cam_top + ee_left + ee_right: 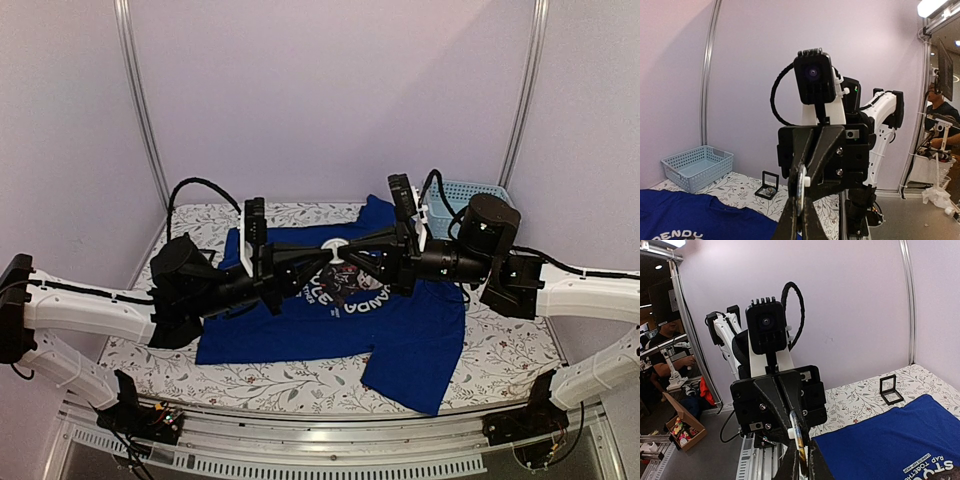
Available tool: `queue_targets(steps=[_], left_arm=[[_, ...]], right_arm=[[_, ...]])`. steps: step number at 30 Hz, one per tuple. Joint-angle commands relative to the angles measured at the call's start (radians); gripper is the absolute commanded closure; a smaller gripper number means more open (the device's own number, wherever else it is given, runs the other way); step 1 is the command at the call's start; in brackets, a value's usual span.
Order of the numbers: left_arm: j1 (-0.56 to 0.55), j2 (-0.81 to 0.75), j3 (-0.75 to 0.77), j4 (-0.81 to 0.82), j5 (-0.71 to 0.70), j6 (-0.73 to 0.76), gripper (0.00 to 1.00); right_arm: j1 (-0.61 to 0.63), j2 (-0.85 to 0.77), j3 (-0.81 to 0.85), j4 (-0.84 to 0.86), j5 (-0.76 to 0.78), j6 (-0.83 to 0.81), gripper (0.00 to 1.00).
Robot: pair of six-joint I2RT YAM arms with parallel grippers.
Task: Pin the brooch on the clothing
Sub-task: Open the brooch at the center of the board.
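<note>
Top view: two robot arms meet in mid-air above a royal-blue T-shirt point(400, 330) spread flat on a floral-covered table point(300, 385). A small white round brooch point(335, 250) hangs between them, above the shirt's round chest print. The left end effector point(325, 256), reaching from 9 o'clock, is clamped tight on the brooch. The right end effector point(348, 252), from 3 o'clock, is drawn narrow around the same brooch. A pale blue basket point(470, 192) sits at 1 o'clock. Likely risks: with both gripping, uneven pulling could twist the brooch loose, or the pin could snag the shirt.
</note>
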Motion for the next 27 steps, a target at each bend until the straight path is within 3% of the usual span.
queue_targets(steps=[1, 27], left_arm=[[-0.021, 0.013, 0.027, -0.004, 0.012, 0.033, 1.0], [-0.054, 0.037, 0.065, -0.066, 0.016, 0.093, 1.0]], right_arm=[[0.004, 0.013, 0.012, -0.002, 0.036, -0.003, 0.95], [0.005, 0.034, 0.038, -0.067, 0.101, -0.025, 0.87]])
